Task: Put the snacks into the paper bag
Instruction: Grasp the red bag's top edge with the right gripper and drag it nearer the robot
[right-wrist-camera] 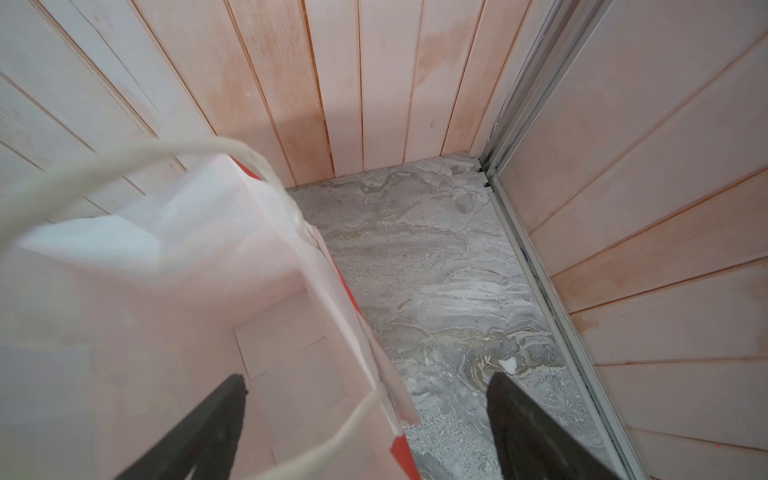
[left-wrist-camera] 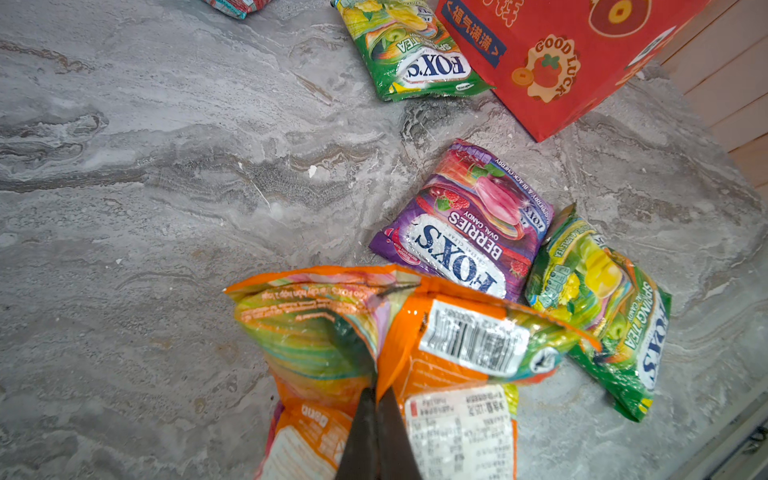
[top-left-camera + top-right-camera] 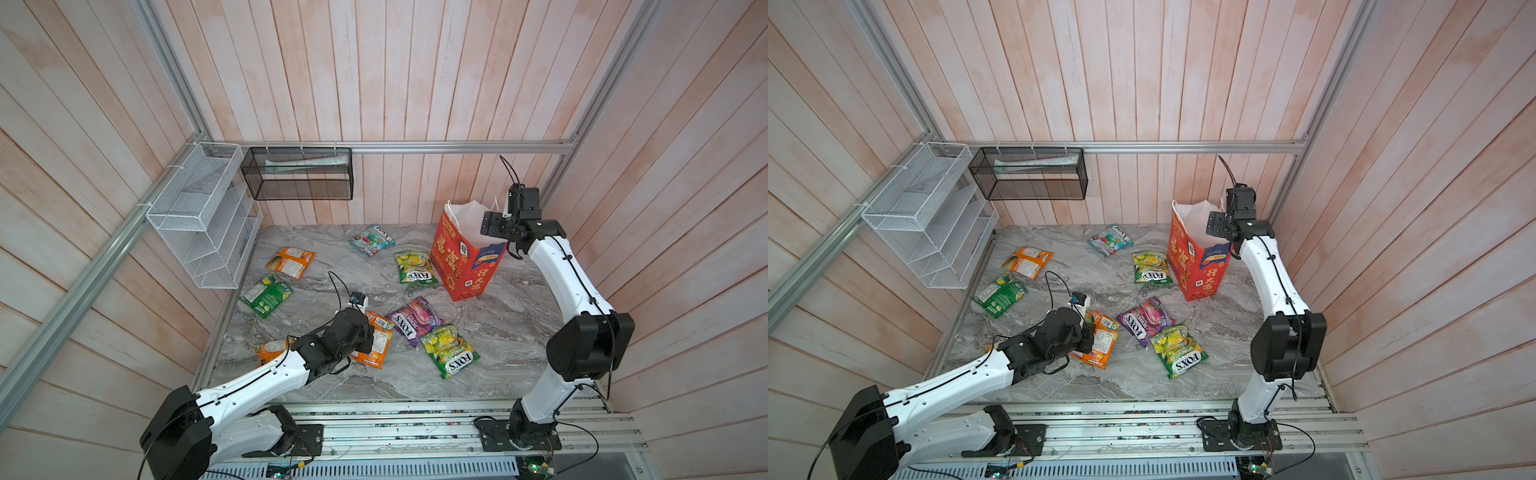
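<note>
A: Left side first. What do we have?

B: The left gripper [image 2: 377, 390] has its jaws pinched tight on a fold of film on the orange pouch [image 2: 457, 332], barcode side up. The pouch is crumpled around the pinch. We can't tell if it's clear of the marble tabletop [image 3: 332, 382].

A: Neighbours?

B: The purple Berries pouch [image 2: 465, 232] is just beyond it. In the left wrist view the orange edge covers its near corner. The Spring Tea pouch [image 2: 602, 299] butts against the purple one's near right side. The second orange pouch [image 3: 272, 347] sits at the near left, partly hidden under the left forearm.

A: Mid table?

B: The dark green pouch [image 3: 266, 295] is by the left edge and the third orange pouch [image 3: 291, 262] is beyond it. Both lie flat and apart. On the right, the second Spring Tea pouch [image 3: 415, 266] lies just beside the base of the red paper bag [image 3: 465, 266].

A: Bag and right arm?

B: The bag stands upright at the far right, mouth open, white inside. The right gripper [image 1: 366, 379] is at its right rim, jaws wide and empty. One finger is over the bag's inside and the other over the marble outside, with the side wall between them. We see a cord handle [image 1: 124, 162] looping across the right wrist view.

A: Back?

B: The teal pouch [image 3: 372, 240] lies flat near the back wall, left of the bag and apart from it. The white wire rack [image 3: 199, 220] hangs in the left corner, with the black mesh basket [image 3: 297, 174] on the rail beside it.
</note>
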`<state>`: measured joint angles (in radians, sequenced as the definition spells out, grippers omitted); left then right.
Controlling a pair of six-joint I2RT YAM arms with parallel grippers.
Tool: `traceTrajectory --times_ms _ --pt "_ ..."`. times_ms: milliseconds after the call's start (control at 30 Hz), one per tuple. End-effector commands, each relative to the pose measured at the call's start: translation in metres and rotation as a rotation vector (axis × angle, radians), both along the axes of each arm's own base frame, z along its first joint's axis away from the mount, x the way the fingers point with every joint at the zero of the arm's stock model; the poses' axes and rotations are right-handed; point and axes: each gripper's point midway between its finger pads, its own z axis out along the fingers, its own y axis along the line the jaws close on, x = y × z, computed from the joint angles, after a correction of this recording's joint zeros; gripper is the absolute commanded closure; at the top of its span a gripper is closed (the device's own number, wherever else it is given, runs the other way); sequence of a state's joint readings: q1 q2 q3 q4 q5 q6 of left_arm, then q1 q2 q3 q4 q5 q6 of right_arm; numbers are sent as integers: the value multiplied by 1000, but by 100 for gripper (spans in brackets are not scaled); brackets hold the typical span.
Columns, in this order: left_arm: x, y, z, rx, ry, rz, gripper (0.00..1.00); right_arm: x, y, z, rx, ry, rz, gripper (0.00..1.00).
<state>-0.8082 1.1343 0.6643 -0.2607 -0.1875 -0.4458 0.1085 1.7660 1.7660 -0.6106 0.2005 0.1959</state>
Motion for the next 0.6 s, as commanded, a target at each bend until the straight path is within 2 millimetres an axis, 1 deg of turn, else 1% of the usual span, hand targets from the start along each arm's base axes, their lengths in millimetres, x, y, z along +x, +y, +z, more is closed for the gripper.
traceTrajectory --times_ms 0,67,133,200,267,333,433,500,567 --pt "7 -11 18 -51 -44 -13 100 0 -2 -9 -20 46 10 16" --pt "7 -12 17 -50 -40 -13 100 2 -1 -11 -18 54 16 25" --pt "7 -12 17 -49 -41 -14 100 4 2 -9 -8 54 27 39" --pt "8 -12 17 -49 -42 -12 100 3 6 -7 9 52 47 48" --pt "8 -12 16 -46 -39 -14 100 2 10 -4 20 48 64 62" --pt "8 -13 17 -51 -38 -17 100 -1 12 -2 33 49 71 81" --pt "6 -12 21 -61 -45 -14 100 -6 19 -1 68 47 100 99" --pt "6 -10 26 -70 -56 -10 100 -10 21 4 85 34 105 100" --pt "5 -6 31 -75 -73 4 100 -14 23 14 104 12 108 100"
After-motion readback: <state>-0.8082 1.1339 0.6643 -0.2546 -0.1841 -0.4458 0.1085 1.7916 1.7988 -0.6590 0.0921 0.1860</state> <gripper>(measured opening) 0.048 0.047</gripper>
